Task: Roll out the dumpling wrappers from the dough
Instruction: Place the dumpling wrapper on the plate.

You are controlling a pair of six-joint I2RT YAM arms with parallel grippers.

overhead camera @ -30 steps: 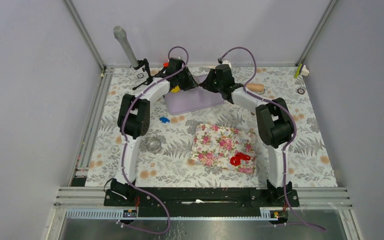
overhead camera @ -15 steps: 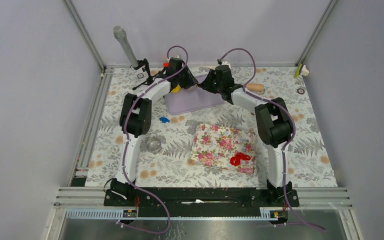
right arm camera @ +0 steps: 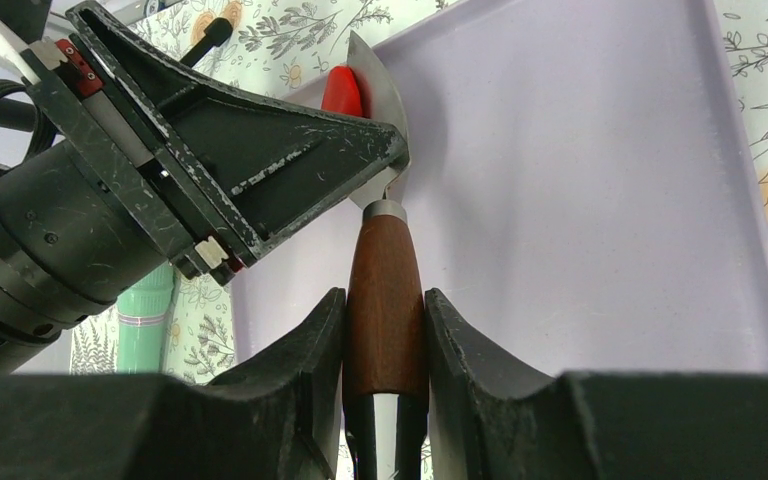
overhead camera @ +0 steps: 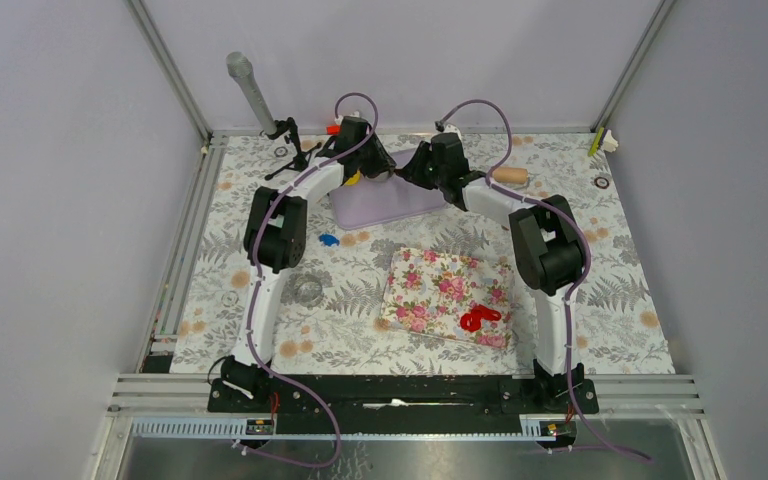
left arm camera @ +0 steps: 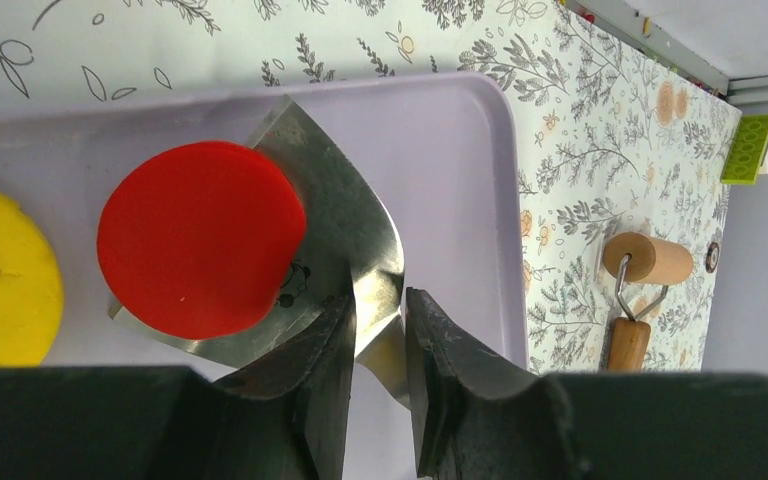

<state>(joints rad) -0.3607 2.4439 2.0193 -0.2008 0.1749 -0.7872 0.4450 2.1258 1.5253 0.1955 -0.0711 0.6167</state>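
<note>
Here, one red wrapper, one yellow wrapper, one spatula; arms outstretched, left fingers tight on blade, right fingers tight on handle.

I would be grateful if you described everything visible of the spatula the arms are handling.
The spatula has a thin, dull grey metal blade, roughly fan-shaped, narrowing to a neck that runs into a smooth brown wooden handle. The right pincer clamps the handle, and the left pincer closes on the neck. The blade lies low over the lilac tray, and the red wrapper rests flat on it, covering much of it.
</note>
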